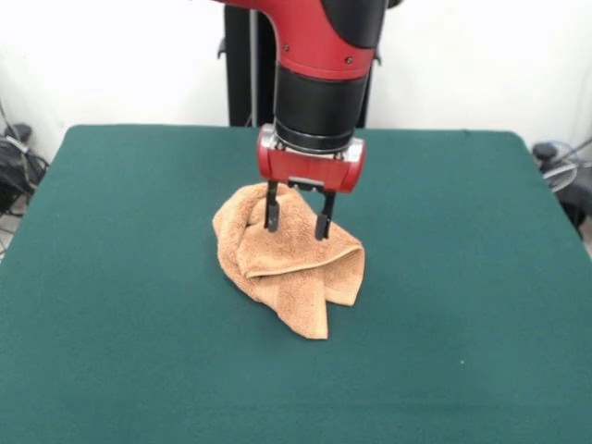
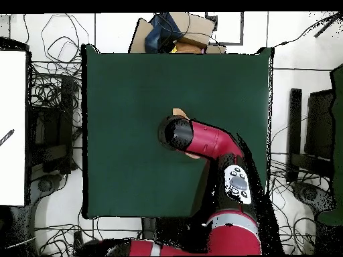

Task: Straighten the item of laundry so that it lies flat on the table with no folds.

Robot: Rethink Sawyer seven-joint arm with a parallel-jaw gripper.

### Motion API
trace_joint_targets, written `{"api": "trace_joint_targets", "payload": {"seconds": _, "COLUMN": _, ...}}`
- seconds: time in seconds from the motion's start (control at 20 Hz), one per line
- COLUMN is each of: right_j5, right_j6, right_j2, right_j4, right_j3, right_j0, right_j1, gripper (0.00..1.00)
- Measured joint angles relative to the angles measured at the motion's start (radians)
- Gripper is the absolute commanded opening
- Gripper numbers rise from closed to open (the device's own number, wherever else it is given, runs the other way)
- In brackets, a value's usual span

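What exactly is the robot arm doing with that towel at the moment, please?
The arm's gripper hangs open over a crumpled orange-tan towel near the middle of the green table, its fingertips some way above the heap. The towel is bunched and folded over itself, not yet flat. In the overhead view the arm hides most of it.

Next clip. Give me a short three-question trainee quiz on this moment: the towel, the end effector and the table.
1. True or false: the towel lies flat on the table with no folds.
2. The end effector is: A) open, fingers apart over the towel; B) shut on the towel; C) out of view.
3. In the overhead view, why does so little of the towel show?

Key:
1. False; it is bunched, with layers folded over one another.
2. A.
3. The arm reaches over it and covers most of it; only small bits show at the arm's edges.
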Motion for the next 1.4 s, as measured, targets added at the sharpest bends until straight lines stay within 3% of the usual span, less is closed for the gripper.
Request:
{"api": "trace_joint_targets", "payload": {"seconds": 0.5, "right_j5": 0.024, "right_j6": 0.0, "right_j2": 0.0, "right_j4": 0.002, "right_j3": -0.073, "right_j0": -0.003, "right_j1": 0.022, "gripper": 1.0}}
{"api": "trace_joint_targets", "payload": {"seconds": 1.4, "right_j5": 0.024, "right_j6": 0.0, "right_j2": 0.002, "right_j4": 0.002, "right_j3": -0.068, "right_j0": -0.076, "right_j1": 0.005, "gripper": 1.0}}
